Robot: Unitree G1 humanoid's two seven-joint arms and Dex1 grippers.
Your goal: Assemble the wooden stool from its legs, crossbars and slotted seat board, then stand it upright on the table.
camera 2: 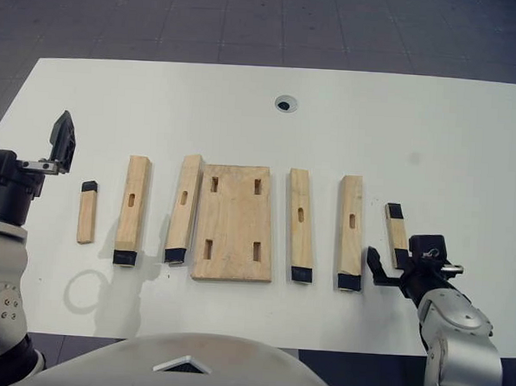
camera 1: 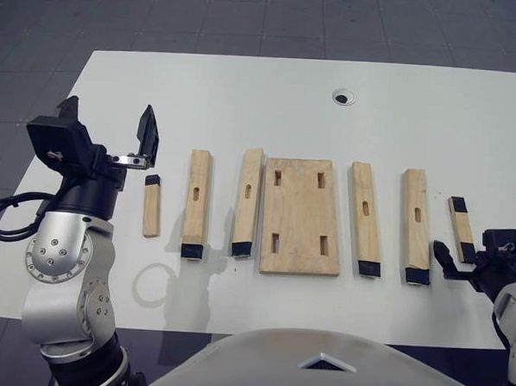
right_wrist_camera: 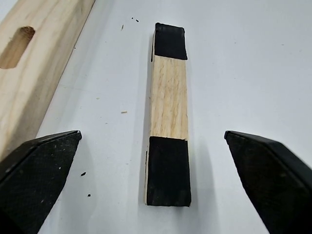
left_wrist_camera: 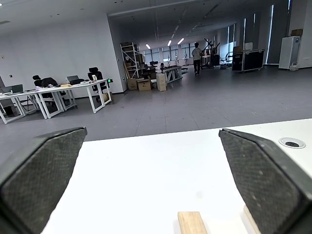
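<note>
Right gripper [camera 2: 401,263] low at the table's near right edge; fingers spread wide, nothing grasped; the black-capped near end of the right crossbar [right_wrist_camera: 168,97] lies between them, with a gap on either side. Left gripper [camera 1: 110,109] raised over the table's left side, pointing away from the robot; fingers wide apart, empty; left crossbar [camera 1: 152,206] just to its right on the table, apart from it. White table [camera 1: 246,97] carries all stool parts flat in one row, none joined. From left: left crossbar, black cap at far end; outer left leg [camera 1: 197,198]; inner left leg [camera 1: 248,199], slightly tilted; slotted seat board [camera 1: 301,217], four slots, centre of row; inner right leg [camera 1: 364,218]; outer right leg [camera 1: 416,223]; right crossbar. Each leg shows one slot and a black near end. Round cable hole [camera 1: 343,97] in the tabletop beyond the board.
</note>
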